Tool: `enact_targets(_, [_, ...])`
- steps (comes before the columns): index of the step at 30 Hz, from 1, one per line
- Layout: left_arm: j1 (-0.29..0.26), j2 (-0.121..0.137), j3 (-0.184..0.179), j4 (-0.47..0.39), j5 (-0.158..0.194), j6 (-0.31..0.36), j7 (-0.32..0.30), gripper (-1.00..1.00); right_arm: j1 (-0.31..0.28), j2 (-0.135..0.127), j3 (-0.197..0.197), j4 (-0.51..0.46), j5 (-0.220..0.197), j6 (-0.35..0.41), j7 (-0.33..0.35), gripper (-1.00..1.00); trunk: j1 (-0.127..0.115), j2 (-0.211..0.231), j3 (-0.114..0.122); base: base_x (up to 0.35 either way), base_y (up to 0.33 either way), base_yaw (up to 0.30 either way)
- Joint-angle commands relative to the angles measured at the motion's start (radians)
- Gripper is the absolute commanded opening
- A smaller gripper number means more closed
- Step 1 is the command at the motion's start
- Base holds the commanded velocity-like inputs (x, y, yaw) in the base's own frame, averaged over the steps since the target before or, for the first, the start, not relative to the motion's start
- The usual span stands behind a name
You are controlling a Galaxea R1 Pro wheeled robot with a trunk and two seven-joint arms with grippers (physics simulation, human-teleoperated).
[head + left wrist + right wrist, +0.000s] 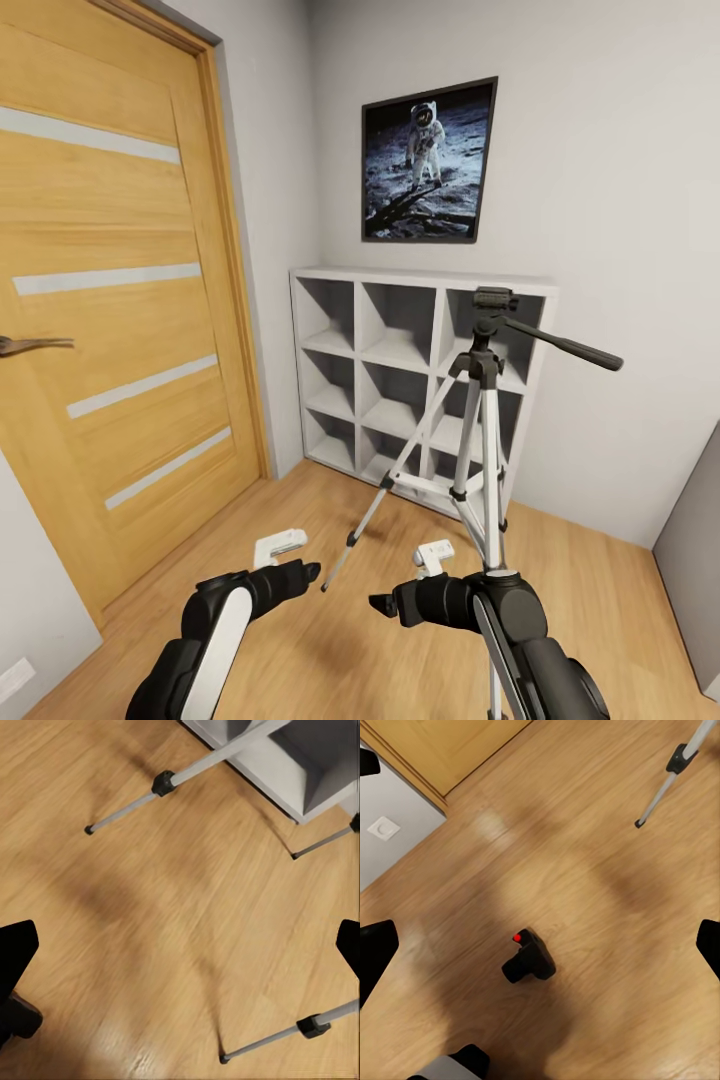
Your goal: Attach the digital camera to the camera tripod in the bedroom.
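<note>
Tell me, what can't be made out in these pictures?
- Camera tripod: its near leg's foot, head view, cut off by the bottom edge.
- Digital camera: its markings, right wrist view, too small.
- Right gripper: jaw opening, head view, foreshortened.
- Door handle: head view, cut off by the edge.

- Head view looks forward and down from above both arms toward the camera tripod (483, 420) and shelf (400, 370).
- Both wrist views face straight down at the floor (150, 930), sharing tripod legs.

Light even and bright, source unclear to me. I note soft diffuse shadows on the plank floor (585, 870), a dark patch around the digital camera (529, 960). Renders slightly soft; head view bows at edges.
</note>
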Motion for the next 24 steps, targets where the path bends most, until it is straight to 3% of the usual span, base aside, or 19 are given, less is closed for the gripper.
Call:
enact_targets(1, [-0.001, 0.000, 0.000, -0.001, 0.016, 0.003, 0.009, 1.00, -0.001, 0.000, 0.000, -0.001, 0.010, 0.003, 0.009, 1.00, 0.004, -0.008, -0.004, 0.000, 0.000, 0.000])
enact_targets(11, [-0.001, 0.009, 0.007, 0.001, 0.094, 0.004, 0.005, 1.00, -0.001, 0.000, 0.001, 0.000, 0.007, 0.005, 0.009, 1.00, 0.042, -0.078, -0.036, 0.000, 0.000, 0.000])
enact_targets(24, [-0.001, 0.011, 0.010, 0.005, 0.136, 0.000, 0.001, 1.00, -0.001, -0.001, 0.002, 0.001, 0.012, 0.002, 0.009, 1.00, 0.092, -0.169, -0.076, 0.000, 0.000, 0.000])
